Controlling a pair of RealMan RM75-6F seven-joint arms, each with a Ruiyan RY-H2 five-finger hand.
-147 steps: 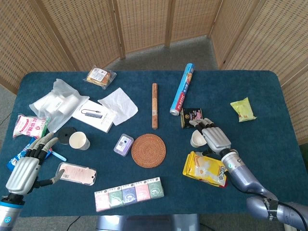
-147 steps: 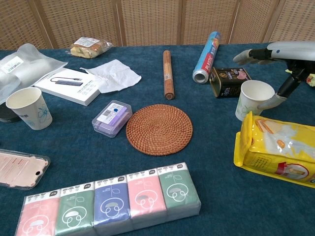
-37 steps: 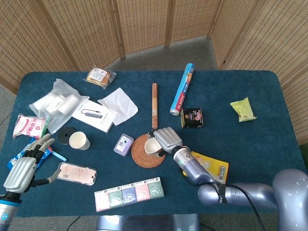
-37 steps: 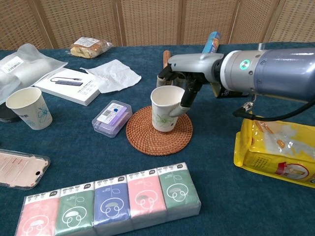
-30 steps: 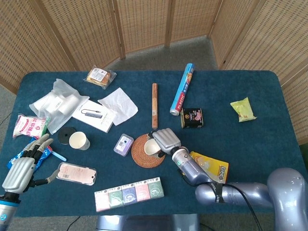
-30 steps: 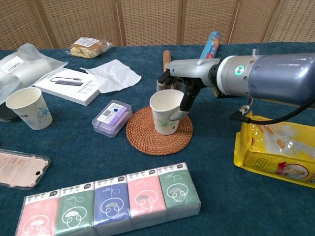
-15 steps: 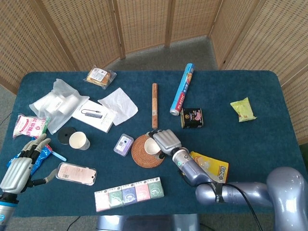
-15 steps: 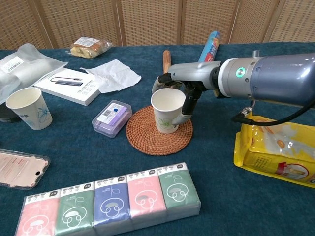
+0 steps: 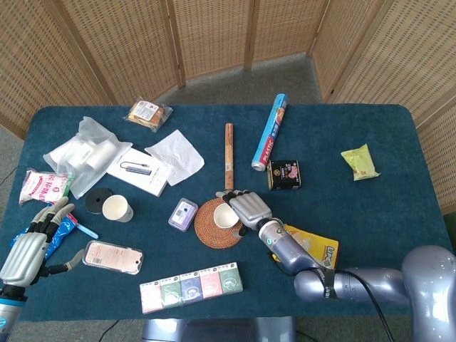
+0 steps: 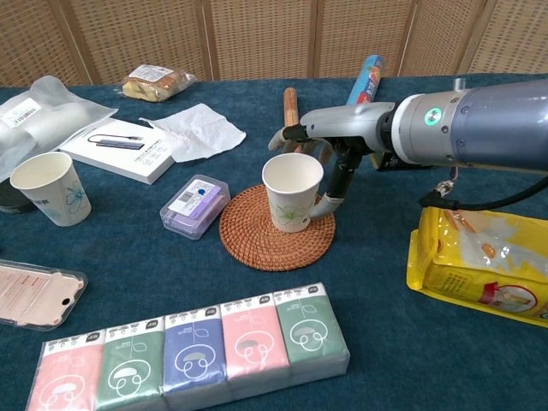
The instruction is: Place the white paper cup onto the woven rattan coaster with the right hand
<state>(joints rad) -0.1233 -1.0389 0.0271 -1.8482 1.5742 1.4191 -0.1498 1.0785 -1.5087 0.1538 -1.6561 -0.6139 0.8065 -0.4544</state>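
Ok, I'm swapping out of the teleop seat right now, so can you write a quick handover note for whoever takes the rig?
Right robot hand: fingers spread beside the white paper cup; the thumb looks apart from the cup wall, so it reads as released, though contact is hard to rule out.
Left robot hand: open, holding nothing, at the near left table edge.
The cup stands upright on the woven rattan coaster, toward its right side.
Done: cup placed on the coaster.
Left: draw the right robot hand clear without tipping the cup. Ignore the second paper cup far left.
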